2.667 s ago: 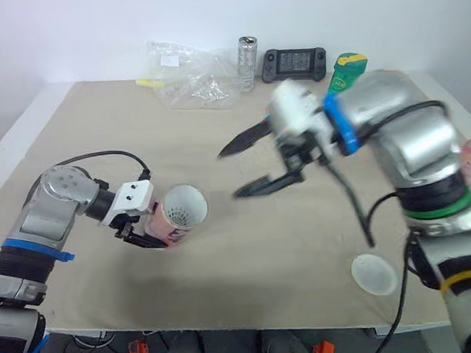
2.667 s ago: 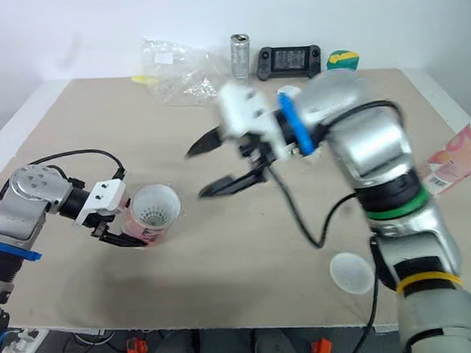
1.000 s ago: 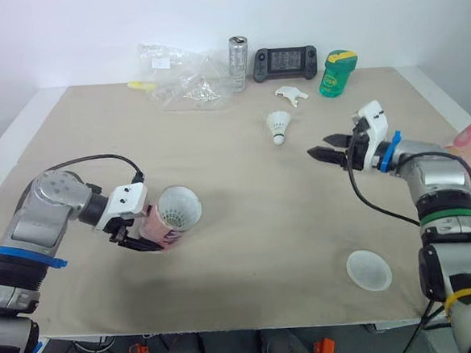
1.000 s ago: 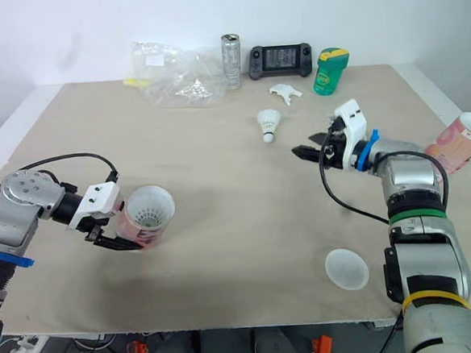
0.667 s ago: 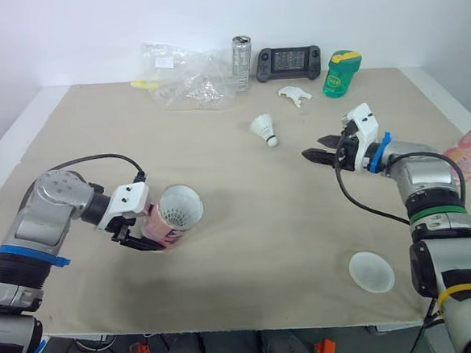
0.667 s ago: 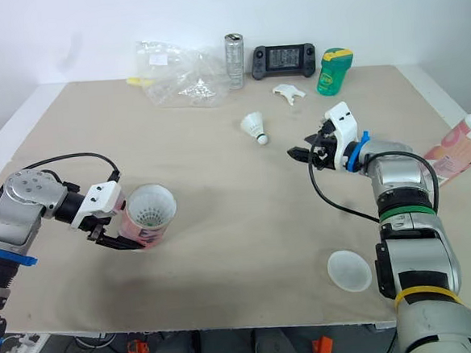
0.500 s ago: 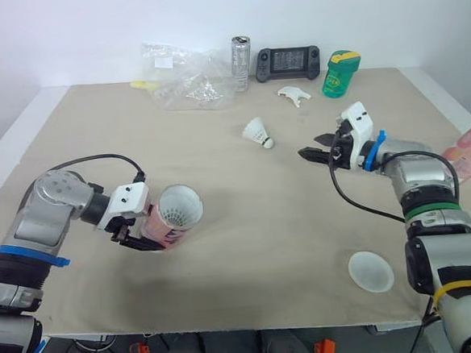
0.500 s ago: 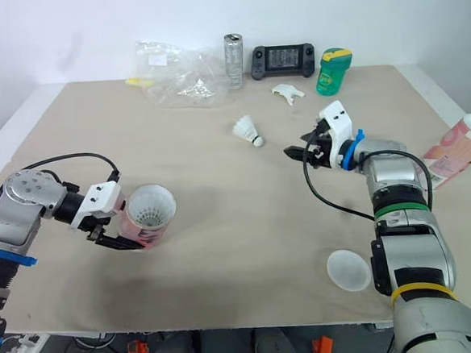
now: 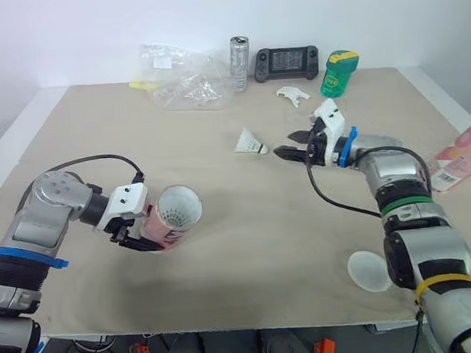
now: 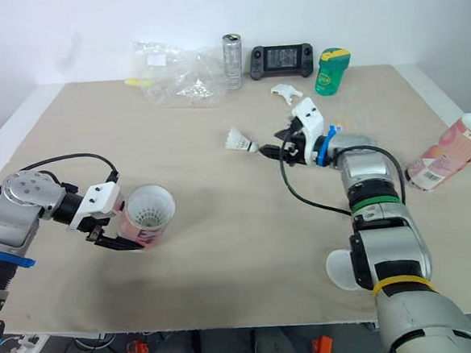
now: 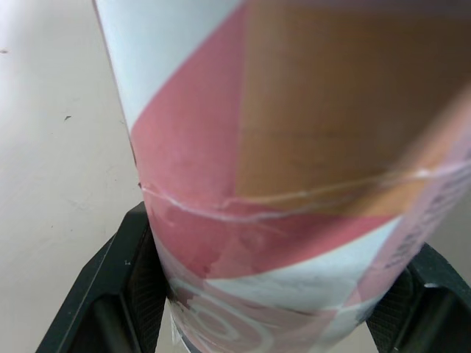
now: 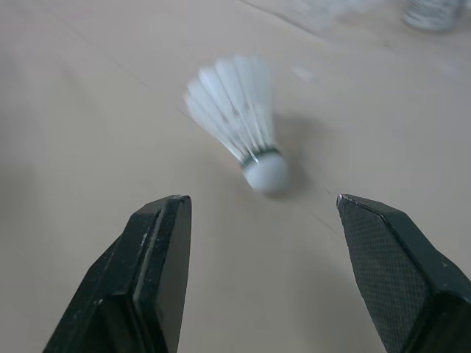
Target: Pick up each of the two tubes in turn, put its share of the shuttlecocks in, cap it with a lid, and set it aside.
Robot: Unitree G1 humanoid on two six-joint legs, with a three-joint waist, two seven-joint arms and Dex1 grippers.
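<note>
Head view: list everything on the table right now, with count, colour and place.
held tube: 1, pink and white, front left
second tube: 1, pink, right edge of the table
shuttlecock: 1, white, mid-table ahead of right gripper
lid: 1, white, front right
plastic bag: 1, clear, back left
can: 1, silver, back centre
game controller: 1, black, beside can
bottle: 1, green, back right
left gripper: shut on held tube
right gripper: open, apart from shuttlecock
</note>
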